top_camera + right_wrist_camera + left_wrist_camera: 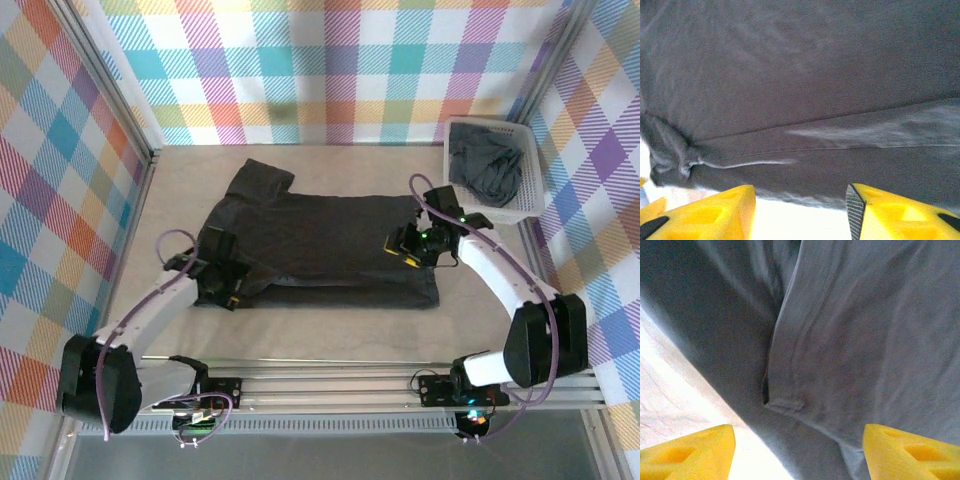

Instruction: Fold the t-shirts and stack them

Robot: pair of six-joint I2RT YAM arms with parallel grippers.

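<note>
The left gripper (797, 442) stood with its yellow foam fingers (690, 450) apart and empty. The flat dark charcoal-grey cloth t-shirt (320, 240) lay just ahead of them. The right gripper (800, 202) was also open and held nothing, at the same shirt's right edge. Beyond this gripper, a white plastic lattice basket (531, 205) contained another crumpled grey shirt (485, 170).

We see a dark grey t-shirt (805, 75) spread out, with a long seam across it and a bunched bit at the left. Our right gripper (800, 197) has its yellow jaws apart, above the shirt's near edge and the pale tabletop (800, 225).
</note>
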